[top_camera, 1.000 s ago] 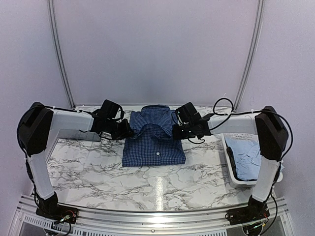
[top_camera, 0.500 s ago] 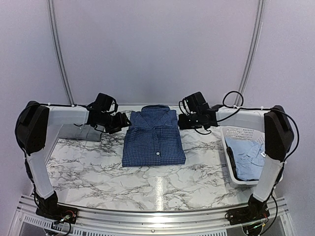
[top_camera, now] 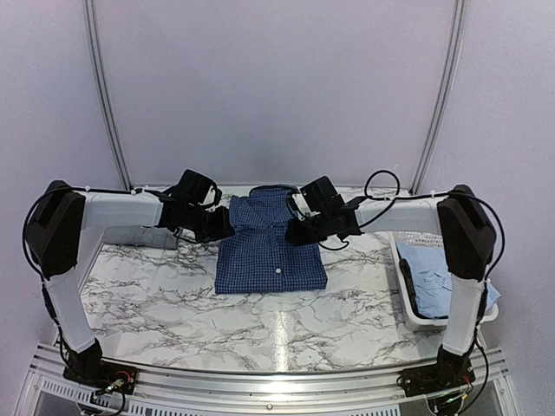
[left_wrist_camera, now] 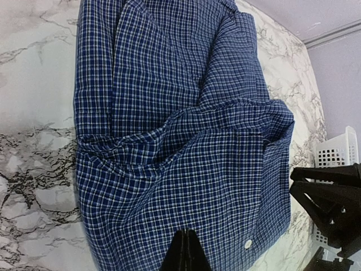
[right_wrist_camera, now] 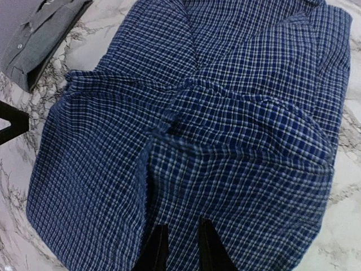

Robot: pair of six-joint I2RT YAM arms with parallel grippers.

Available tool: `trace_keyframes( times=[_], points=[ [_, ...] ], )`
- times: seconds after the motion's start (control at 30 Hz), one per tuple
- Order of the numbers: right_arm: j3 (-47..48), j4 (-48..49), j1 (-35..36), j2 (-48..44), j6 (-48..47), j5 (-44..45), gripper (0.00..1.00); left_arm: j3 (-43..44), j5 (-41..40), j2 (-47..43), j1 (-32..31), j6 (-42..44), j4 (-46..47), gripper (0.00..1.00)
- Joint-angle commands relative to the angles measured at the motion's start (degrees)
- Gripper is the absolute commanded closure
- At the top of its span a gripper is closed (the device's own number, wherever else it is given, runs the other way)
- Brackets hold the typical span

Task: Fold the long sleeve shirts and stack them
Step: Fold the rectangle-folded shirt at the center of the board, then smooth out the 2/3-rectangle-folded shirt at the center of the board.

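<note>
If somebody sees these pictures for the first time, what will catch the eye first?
First, the dark blue checked shirt, only partly folded in the middle of the marble table, with the left gripper and the right gripper at its collar end, one from either side. Next, the white basket at the table's right edge, with a light blue shirt inside.

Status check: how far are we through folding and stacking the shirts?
Looks done: grey shirt appears folded, far left. In hand: checked shirt partly folded mid-table; left gripper shut, right gripper with fingers narrowly apart over cloth, both near its collar end, grip unclear. Left: light blue shirt lies loose in the basket; nothing stacked yet.
</note>
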Motion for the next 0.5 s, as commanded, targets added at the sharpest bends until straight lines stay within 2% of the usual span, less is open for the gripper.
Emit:
trace_keyframes(
  times=[0.0,0.2,0.33,0.47],
  points=[
    [5.95,2.20,-3.62,7.53,-0.19,-6.49,0.85,2.97,-0.21,5.14,0.86,0.24,-0.35,1.00],
    [11.86,0.91,-5.58,13.86,-0.18,-7.46,0.75,9.96,0.77,13.72,2.50,1.74,-1.26,1.00],
    [12.33,0.18,-6.24,13.51,0.23,-7.26,0.68,14.07,0.48,18.34,3.58,2.37,-3.02,1.00],
    [10.01,0.09,-6.67,10.43,0.18,-6.44,0.66,16.53,-0.20,20.34,4.46,2.78,-4.13,1.00]
  ],
)
